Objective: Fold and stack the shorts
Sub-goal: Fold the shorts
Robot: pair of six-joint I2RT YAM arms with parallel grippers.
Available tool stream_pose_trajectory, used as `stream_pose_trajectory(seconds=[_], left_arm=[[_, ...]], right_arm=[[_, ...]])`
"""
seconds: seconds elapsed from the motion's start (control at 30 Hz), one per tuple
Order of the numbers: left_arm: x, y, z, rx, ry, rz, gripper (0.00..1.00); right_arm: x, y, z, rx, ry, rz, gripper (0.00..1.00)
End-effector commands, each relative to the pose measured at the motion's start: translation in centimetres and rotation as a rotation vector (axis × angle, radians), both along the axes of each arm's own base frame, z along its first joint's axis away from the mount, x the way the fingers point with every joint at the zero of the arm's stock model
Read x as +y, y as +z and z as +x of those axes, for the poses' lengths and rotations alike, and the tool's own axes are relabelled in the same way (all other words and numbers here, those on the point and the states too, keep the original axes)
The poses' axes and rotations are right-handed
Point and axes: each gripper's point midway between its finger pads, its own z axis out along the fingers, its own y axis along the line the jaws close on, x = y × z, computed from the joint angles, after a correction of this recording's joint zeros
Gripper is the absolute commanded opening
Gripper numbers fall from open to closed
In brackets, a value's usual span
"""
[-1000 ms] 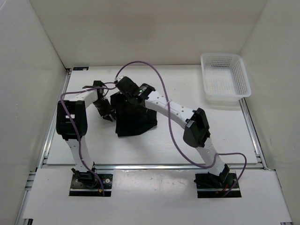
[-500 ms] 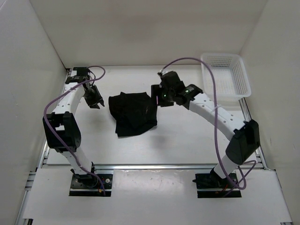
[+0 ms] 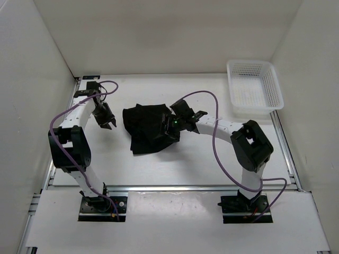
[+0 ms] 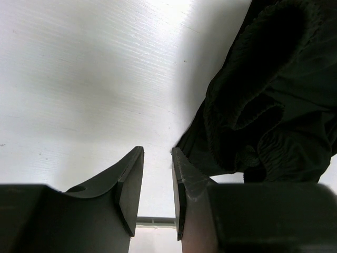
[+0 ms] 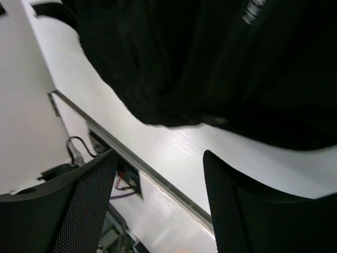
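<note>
**Item: shorts** [image 3: 151, 129]. One pair, black, lying as a rumpled heap on the table [image 3: 212, 159], a little toward 9 o'clock from its centre. They are roughly bunched and not yet a flat fold.

**Handling (my judgement):** light, limp cloth that will drape and sag from any single pinch. It is not fragile and not slippery, but layers may separate if I take only the top one. I would grip the gathered edge [image 4: 276, 150], where the cloth is thickest, and take two spread points rather than one.

**Left gripper** [image 4: 157, 158]. At 9 o'clock of the heap, just beside it and not touching. The fingers stand a narrow gap apart with nothing between them.

**Right gripper** [image 5: 158, 158]. At the heap's 3 o'clock edge. The fingers stand wide apart and empty, with cloth just beyond their tips.

**Basket** [image 3: 250, 62]. White mesh, at the table's 1 o'clock corner, well apart from the shorts.

**View notes:**
- The top view alone gives the whole outline and the basket. There the right fingers are lost against the black cloth.
- The left wrist view alone shows the gathered folds and the bare table between the fingers.
- The right wrist view alone shows a small pale label [image 5: 254, 11].
</note>
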Motion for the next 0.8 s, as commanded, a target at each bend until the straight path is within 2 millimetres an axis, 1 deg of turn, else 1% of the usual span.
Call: stream_pose_trajectory(seconds=[0.0, 0.03, 0.07, 0.13, 0.2, 0.23, 0.27, 0.3, 0.33, 0.37, 0.4, 0.47, 0.5, 0.53, 0.57, 0.6, 0.63, 0.67, 0.7, 0.77], left_arm=[[0.1, 2.2, 0.1, -0.074, -0.009, 0.010, 0.39], [0.1, 2.2, 0.1, -0.074, -0.009, 0.010, 0.39], [0.1, 2.2, 0.1, -0.074, -0.009, 0.010, 0.39], [0.3, 1.9, -0.1, -0.065, -0.015, 0.021, 0.39], [0.3, 1.9, -0.1, -0.065, -0.015, 0.021, 0.39], [0.3, 1.9, -0.1, -0.065, -0.015, 0.021, 0.39], [0.3, 1.9, -0.1, -0.065, -0.015, 0.021, 0.39], [0.3, 1.9, -0.1, -0.065, -0.015, 0.021, 0.39], [0.3, 1.9, -0.1, -0.065, -0.015, 0.021, 0.39], [0.3, 1.9, -0.1, -0.065, -0.015, 0.021, 0.39], [0.3, 2.0, -0.1, -0.075, -0.024, 0.025, 0.39], [0.3, 2.0, -0.1, -0.075, -0.024, 0.025, 0.38], [0.3, 2.0, -0.1, -0.075, -0.024, 0.025, 0.37], [0.3, 2.3, -0.2, -0.084, -0.024, 0.025, 0.37], [0.3, 2.0, -0.4, -0.075, -0.024, 0.025, 0.37], [0.3, 2.3, -0.4, -0.084, -0.024, 0.025, 0.37], [0.3, 2.3, -0.4, -0.084, -0.024, 0.025, 0.37], [0.1, 2.3, -0.6, -0.085, -0.026, 0.016, 0.37], [0.1, 2.3, -0.6, -0.085, -0.026, 0.016, 0.37], [-0.1, 2.8, -0.9, -0.098, -0.030, 0.006, 0.37]], right_arm=[[2.9, 1.6, 1.0, 0.016, -0.015, 0.105, 0.71], [3.0, 0.9, 1.2, 0.015, -0.024, 0.093, 0.71], [3.3, 1.0, 1.6, 0.009, -0.024, 0.098, 0.71], [3.7, -0.1, 1.3, 0.037, -0.022, 0.079, 0.71], [3.7, -0.5, 1.8, 0.028, -0.036, 0.066, 0.71], [3.6, -1.1, 2.0, 0.026, -0.047, 0.052, 0.66], [3.7, -0.9, 2.4, 0.009, -0.051, 0.045, 0.61], [3.2, -1.4, 2.8, -0.002, -0.078, 0.012, 0.52], [3.2, -1.3, 3.3, -0.029, -0.080, 0.006, 0.26], [2.7, -1.8, 3.2, -0.036, -0.080, -0.027, 0.13], [2.5, -1.0, 3.7, -0.064, -0.088, -0.035, 0.02], [2.2, 0.3, 4.4, -0.115, -0.094, -0.057, 0.00], [1.9, 0.5, 4.7, -0.147, -0.081, -0.076, 0.00], [2.2, 1.5, 4.6, -0.180, -0.068, -0.078, 0.00], [2.3, 3.0, 5.2, -0.214, -0.067, -0.076, 0.00], [2.3, 3.7, 5.6, -0.239, -0.065, -0.080, 0.00], [2.4, 3.8, 6.1, -0.269, -0.050, -0.094, 0.00], [2.6, 4.2, 6.6, -0.287, -0.046, -0.101, 0.00], [3.5, 5.0, 7.6, -0.306, -0.037, -0.096, 0.00], [4.8, 6.1, 8.8, -0.337, -0.012, -0.081, 0.00]])
